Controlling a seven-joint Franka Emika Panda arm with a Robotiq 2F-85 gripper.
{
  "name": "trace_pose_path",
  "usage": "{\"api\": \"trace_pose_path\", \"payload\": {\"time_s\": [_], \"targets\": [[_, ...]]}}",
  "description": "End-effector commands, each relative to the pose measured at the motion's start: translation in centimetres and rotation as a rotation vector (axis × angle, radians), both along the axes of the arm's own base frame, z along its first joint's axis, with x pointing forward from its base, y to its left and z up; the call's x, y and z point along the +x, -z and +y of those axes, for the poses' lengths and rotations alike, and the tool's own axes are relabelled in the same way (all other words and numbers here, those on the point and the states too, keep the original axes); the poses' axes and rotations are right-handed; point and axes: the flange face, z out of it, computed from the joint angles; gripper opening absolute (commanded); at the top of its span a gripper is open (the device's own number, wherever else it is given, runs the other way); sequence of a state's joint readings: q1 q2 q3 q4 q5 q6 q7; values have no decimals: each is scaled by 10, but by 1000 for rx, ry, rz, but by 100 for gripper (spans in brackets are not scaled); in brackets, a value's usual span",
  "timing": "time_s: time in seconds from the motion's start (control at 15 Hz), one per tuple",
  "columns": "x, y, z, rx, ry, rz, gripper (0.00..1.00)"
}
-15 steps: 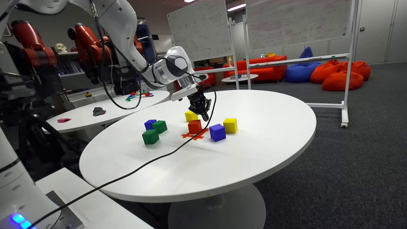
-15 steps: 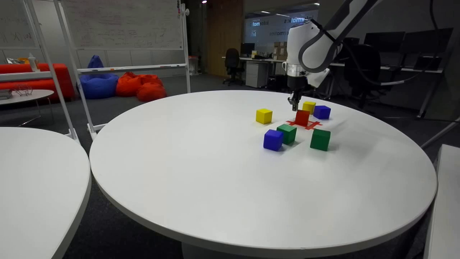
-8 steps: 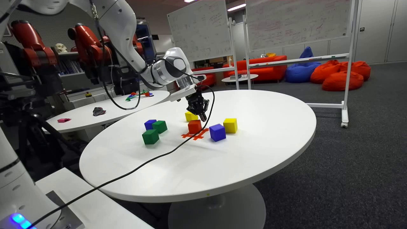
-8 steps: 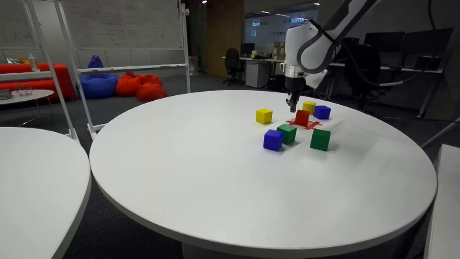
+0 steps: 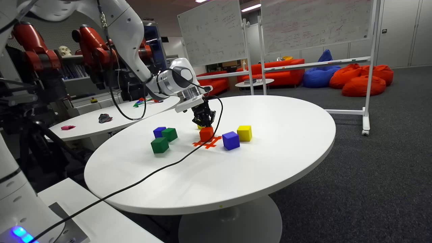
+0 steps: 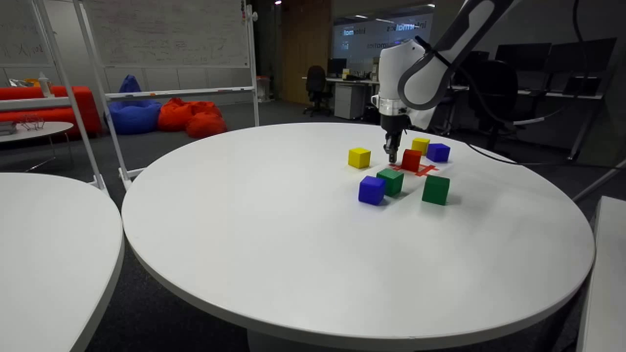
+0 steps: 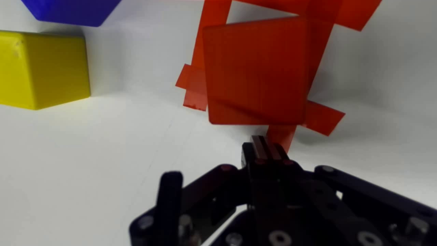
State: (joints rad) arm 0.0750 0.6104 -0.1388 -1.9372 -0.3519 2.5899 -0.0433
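My gripper (image 7: pixel 266 147) is shut, its fingertips together with nothing between them. It points down close beside the red cube (image 7: pixel 256 71), and a narrow gap separates them in the wrist view. An exterior view puts the fingertips low, near the table, just left of the red cube (image 6: pixel 411 160). That cube rests on red tape strips (image 5: pixel 211 144) stuck to the white round table (image 5: pixel 270 162). A yellow cube (image 7: pixel 51 68) and a blue cube (image 7: pixel 73 10) stand off to the left in the wrist view. Behind the red cube, the fingertips are partly hidden in an exterior view (image 5: pixel 206 125).
Another yellow cube (image 6: pixel 359 158) stands near the gripper. Two green cubes (image 6: pixel 435 189) and a second blue cube (image 6: pixel 371 190) sit on the same table. A black cable (image 5: pixel 174 164) hangs across the exterior view in front of the table. A second white table (image 6: pixel 54 254) adjoins.
The gripper has come down beside the red cube, shifting left in both exterior views. It now covers most of a yellow cube in an exterior view. The cubes have stayed put.
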Motion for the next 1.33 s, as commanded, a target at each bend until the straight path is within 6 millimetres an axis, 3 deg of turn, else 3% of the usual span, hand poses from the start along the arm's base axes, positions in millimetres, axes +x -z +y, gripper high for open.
{"api": "trace_pose_path", "payload": {"time_s": [0.0, 1.0, 1.27], "targets": [[0, 1, 1, 0, -2, 3, 1], [0, 3, 1, 0, -2, 6, 0], [-8, -9, 4, -7, -15, -32, 0]]}}
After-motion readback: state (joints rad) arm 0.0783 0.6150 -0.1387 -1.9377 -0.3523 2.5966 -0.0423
